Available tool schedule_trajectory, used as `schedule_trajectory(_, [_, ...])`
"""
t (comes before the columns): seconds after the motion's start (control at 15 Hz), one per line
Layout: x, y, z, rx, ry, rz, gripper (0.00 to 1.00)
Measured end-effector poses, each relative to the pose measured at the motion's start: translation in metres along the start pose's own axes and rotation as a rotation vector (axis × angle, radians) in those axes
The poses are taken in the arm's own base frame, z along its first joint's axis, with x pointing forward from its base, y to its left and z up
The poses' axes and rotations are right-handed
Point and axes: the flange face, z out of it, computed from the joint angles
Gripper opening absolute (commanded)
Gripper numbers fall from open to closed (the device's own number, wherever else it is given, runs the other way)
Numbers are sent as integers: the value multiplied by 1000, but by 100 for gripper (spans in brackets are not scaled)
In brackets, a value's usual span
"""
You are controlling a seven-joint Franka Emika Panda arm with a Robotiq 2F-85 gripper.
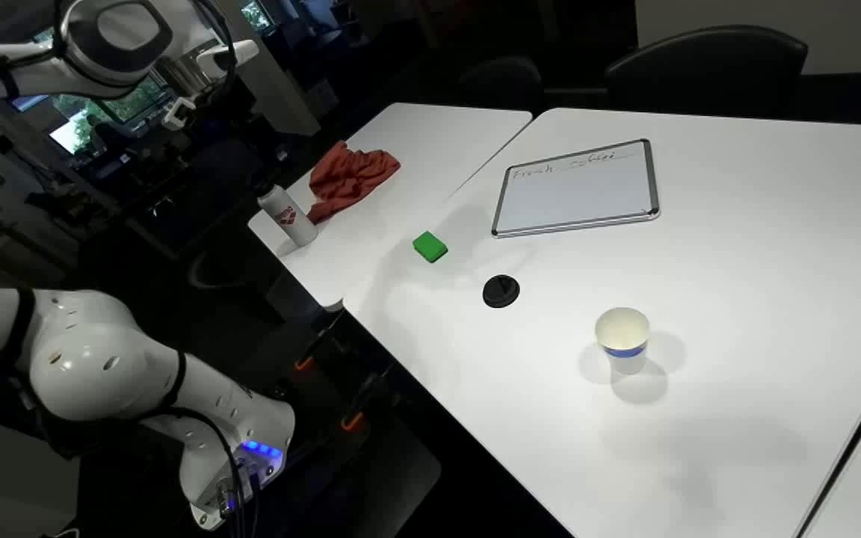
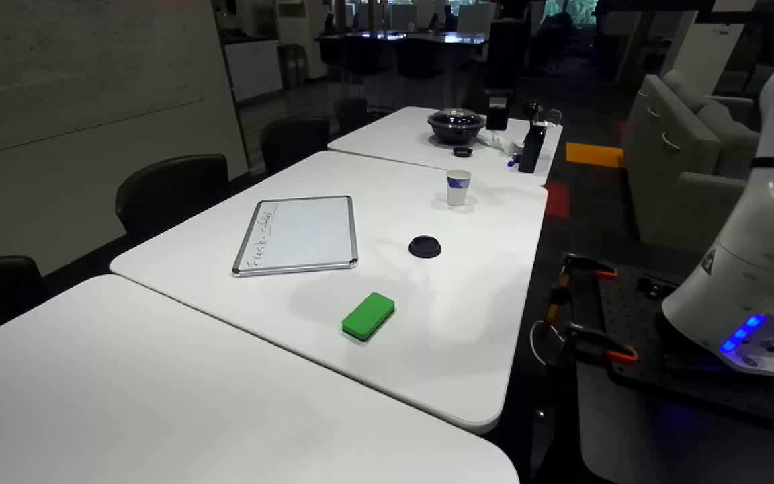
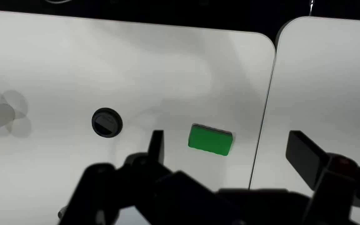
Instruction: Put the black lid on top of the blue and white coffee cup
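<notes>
The black lid (image 1: 501,291) lies flat on the white table; it also shows in an exterior view (image 2: 425,247) and at left of centre in the wrist view (image 3: 107,122). The blue and white coffee cup (image 1: 622,340) stands upright, its open rim uncovered, apart from the lid. The cup also shows in an exterior view (image 2: 457,190) and is cut by the left edge in the wrist view (image 3: 3,114). My gripper (image 3: 227,143) is open and empty, high above the table, with the lid left of its fingers in the wrist view. It also hangs at the top of an exterior view (image 2: 498,113).
A green eraser block (image 3: 210,139) shows in the gap between my fingers in the wrist view. A small whiteboard (image 1: 580,187) lies beside the lid. A red cloth (image 1: 352,175) and white bottle (image 1: 288,217) are on the adjoining table. A black bowl (image 2: 455,126) and black bottle (image 2: 532,148) stand on another table.
</notes>
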Motion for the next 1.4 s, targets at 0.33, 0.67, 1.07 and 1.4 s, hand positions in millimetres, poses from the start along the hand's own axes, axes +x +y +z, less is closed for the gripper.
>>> schedule_trajectory(0.33, [1, 1, 0, 0, 3, 1, 100])
schedule_trajectory(0.67, [24, 47, 3, -5, 58, 51, 100])
schedule_trajectory(1.07, [74, 151, 61, -24, 115, 123, 100])
schedule_trajectory(1.4, [107, 186, 153, -8, 97, 202, 100])
